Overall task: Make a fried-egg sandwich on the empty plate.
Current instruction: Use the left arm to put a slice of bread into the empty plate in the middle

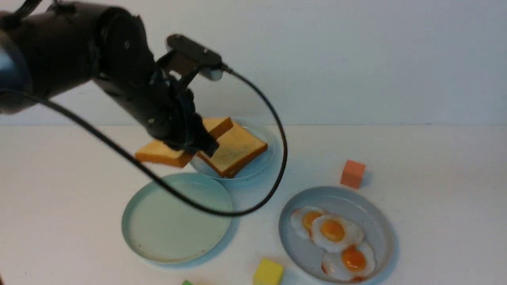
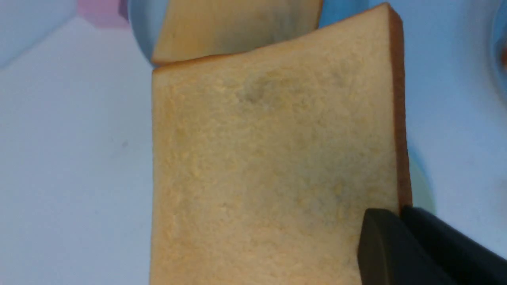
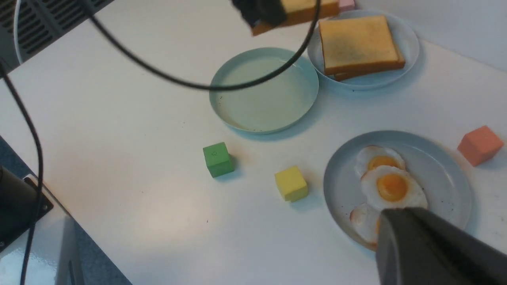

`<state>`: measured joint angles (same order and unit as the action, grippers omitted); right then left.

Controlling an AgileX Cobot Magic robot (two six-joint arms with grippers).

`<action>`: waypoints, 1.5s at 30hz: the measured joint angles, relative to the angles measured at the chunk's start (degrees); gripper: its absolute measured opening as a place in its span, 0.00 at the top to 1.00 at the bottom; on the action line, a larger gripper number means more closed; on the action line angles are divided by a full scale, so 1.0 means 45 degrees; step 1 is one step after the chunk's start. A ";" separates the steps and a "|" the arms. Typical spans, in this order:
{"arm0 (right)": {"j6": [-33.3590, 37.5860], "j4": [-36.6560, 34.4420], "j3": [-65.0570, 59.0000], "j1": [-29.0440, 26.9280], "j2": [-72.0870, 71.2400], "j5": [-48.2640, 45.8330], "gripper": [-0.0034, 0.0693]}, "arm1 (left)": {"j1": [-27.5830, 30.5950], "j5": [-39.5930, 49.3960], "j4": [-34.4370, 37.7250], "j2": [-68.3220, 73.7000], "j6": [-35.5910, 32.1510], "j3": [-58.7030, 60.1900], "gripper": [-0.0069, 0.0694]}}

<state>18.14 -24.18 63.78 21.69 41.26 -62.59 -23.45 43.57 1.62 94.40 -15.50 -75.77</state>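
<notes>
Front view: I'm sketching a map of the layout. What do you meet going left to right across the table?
Mint plate → blue plate → yellow cube → grey plate. Left out: the held toast, overlapping the mint plate's span, and the orange cube, within the grey plate's.

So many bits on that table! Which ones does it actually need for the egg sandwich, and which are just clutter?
Needed: toast slice held by the left end effector; other toast; fried eggs; empty green plate.
Just lying about: orange block; yellow block; green block.
</notes>
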 joint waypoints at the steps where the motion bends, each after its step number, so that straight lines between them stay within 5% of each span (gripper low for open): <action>1: 0.0000 0.0062 0.0000 0.0000 0.0000 0.0000 0.91 | 0.0000 -0.0360 -0.0112 -0.0189 0.0031 0.0871 0.89; 12: 0.0000 0.0653 0.0000 0.0000 0.0000 0.0358 0.91 | 0.0000 -0.2837 -0.0360 0.0381 -0.0369 0.2918 0.89; 39: 0.0011 0.0653 0.0000 0.0000 0.0000 0.0368 0.87 | 0.0000 -0.1680 0.0133 -0.0124 -0.0758 0.2918 0.89; 45: 0.0011 0.0653 0.0000 0.0000 0.0000 0.0368 0.86 | 0.0000 -0.0937 0.0144 -0.0366 -0.2048 0.2992 0.89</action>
<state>18.19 -21.24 63.78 21.69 41.26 -60.93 -23.45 39.35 2.27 92.75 -24.71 -62.30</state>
